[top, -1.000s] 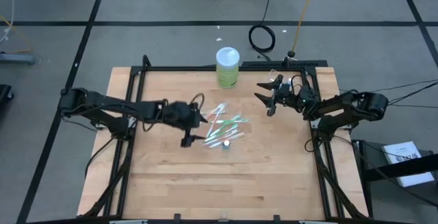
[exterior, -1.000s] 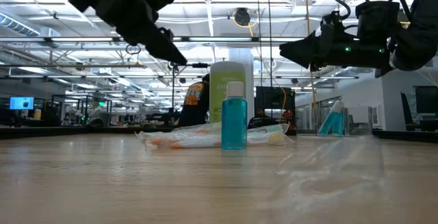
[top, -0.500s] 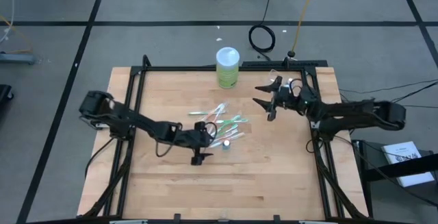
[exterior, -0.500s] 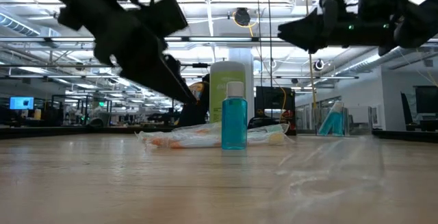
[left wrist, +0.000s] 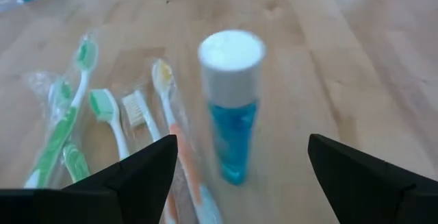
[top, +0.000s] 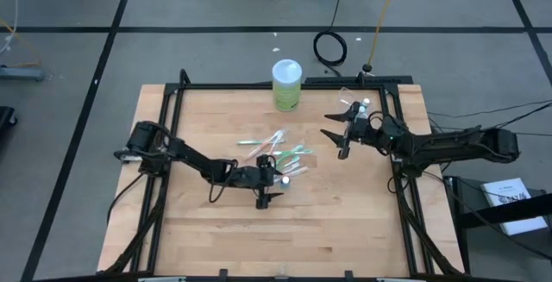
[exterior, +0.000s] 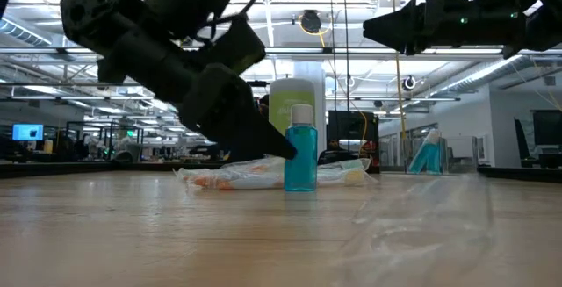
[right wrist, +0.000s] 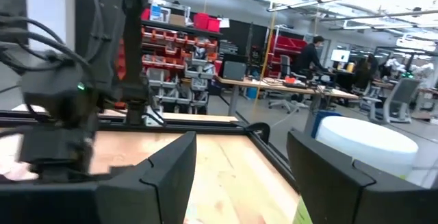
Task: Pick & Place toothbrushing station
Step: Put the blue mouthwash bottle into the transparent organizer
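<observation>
Wooden tabletop [top: 216, 230], framed in black rails, carries the toothbrushing station at its centre: a loose fan of thin green-white and pink-white toothbrushes [top: 280, 151], five heads countable from the left wrist camera though the exact total in the heap cannot be told, most in clear wrappers. One small teal tube [left wrist: 231, 101] with a white cap stands upright at the pile's 5 o'clock edge, just beside an orange-handled brush. A second teal tube [exterior: 428, 155] shows in the low view, standing well apart inside what looks like a clear plastic cup at the table's right rear. One lime-green cylinder [top: 286, 85] with a white lid stands at the table's 12 o'clock edge. Two dark arms work the scene. Reaching in from 9 o'clock, the left gripper [top: 266, 189] hangs low at the pile's 6 o'clock side, fingers [left wrist: 137, 176] spread wide with the capped tube standing between them ahead, untouched. From 3 o'clock, the right gripper [top: 332, 137] hovers high above the boards beside the pile, jaws parted and holding nothing.
</observation>
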### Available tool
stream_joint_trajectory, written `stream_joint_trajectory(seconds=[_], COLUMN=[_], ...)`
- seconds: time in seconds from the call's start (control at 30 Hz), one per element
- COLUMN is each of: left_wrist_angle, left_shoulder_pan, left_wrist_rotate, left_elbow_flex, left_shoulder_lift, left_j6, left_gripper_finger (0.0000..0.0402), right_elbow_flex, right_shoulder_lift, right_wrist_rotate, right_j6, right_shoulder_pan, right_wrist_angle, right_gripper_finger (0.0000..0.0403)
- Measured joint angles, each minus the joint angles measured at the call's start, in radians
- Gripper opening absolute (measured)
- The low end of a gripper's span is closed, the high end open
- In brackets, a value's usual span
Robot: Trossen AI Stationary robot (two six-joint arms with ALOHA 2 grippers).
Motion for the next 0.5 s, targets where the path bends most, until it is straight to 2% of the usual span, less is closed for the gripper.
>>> stream_joint_trajectory(seconds=[0.2, 0.5], left_wrist_angle=[0.120, 0.131], left_shoulder_pan=[0.009, 0.009], left_wrist_rotate=[-0.023, -0.104], left_elbow_flex=[0.000, 0.000], left_shoulder_lift=[0.074, 0.128], left_j6=[-0.022, -0.022], left_gripper_finger=[0.0335, 0.0335], right_elbow_flex=[0.000, 0.000], right_shoulder_lift=[0.000, 0.001], right_wrist_rotate=[0.004, 0.052], right_j6=[0.000, -0.016], right_shoulder_pan=[0.025, 0.056], right_wrist_angle=[0.003, 0.015], right_gripper_finger=[0.0214, 0.0210])
